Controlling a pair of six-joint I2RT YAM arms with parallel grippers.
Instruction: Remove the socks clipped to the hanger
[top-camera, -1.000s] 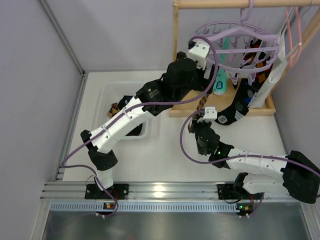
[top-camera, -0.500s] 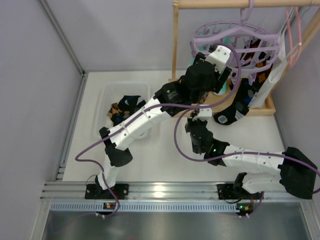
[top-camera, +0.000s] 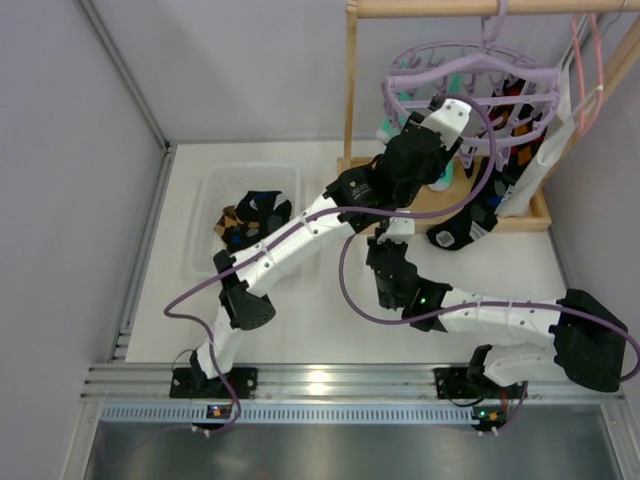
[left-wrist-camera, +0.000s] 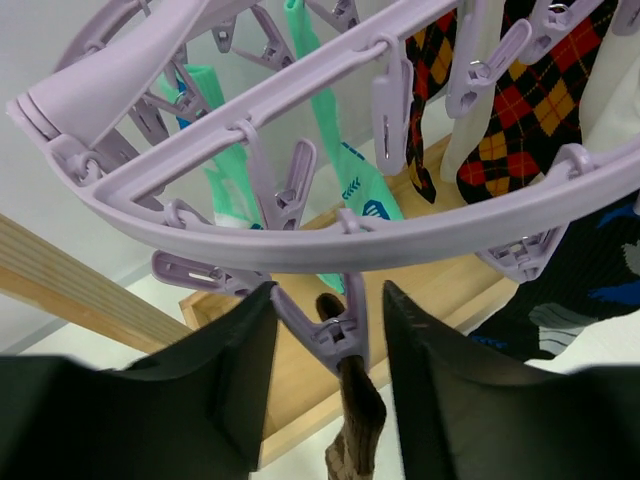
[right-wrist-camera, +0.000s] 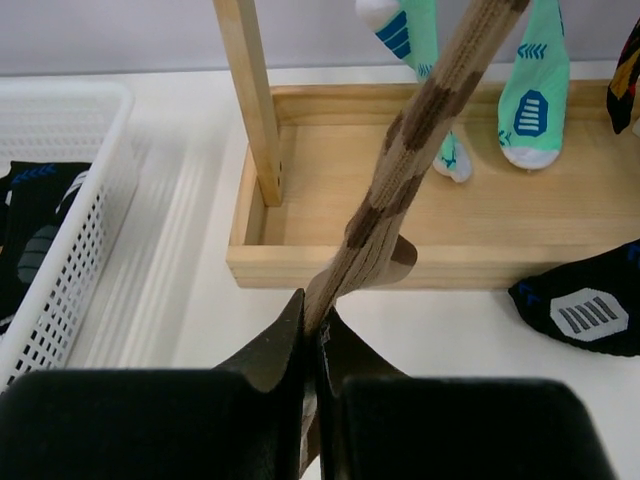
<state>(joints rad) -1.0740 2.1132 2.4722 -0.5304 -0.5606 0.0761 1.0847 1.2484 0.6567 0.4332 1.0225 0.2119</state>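
Observation:
The lavender ring hanger (top-camera: 520, 70) hangs from the wooden rack, its rim (left-wrist-camera: 300, 235) close above my left gripper (left-wrist-camera: 328, 300). That gripper is open, its fingers on either side of one clip peg (left-wrist-camera: 335, 335); the left finger touches the peg, the right stands a little apart. The peg grips a brown-tan striped sock (left-wrist-camera: 355, 420). My right gripper (right-wrist-camera: 312, 310) is shut on that sock's lower end (right-wrist-camera: 420, 150), which stretches taut up to the peg. Teal socks (left-wrist-camera: 360, 180), an argyle sock (left-wrist-camera: 520, 110) and a black sock (right-wrist-camera: 590, 310) also hang from pegs.
A white basket (top-camera: 215, 190) with dropped socks (top-camera: 250, 215) sits at the left. The wooden rack's post (top-camera: 350, 90) and base tray (right-wrist-camera: 400, 260) stand under the hanger. A pink wire hanger (top-camera: 590, 70) and white cloth (top-camera: 545, 150) hang at the right.
My left arm has swung right and down under the hanger's rim, and its jaws have narrowed around the peg. My right gripper has stayed shut on the brown-tan sock, shifting slightly left.

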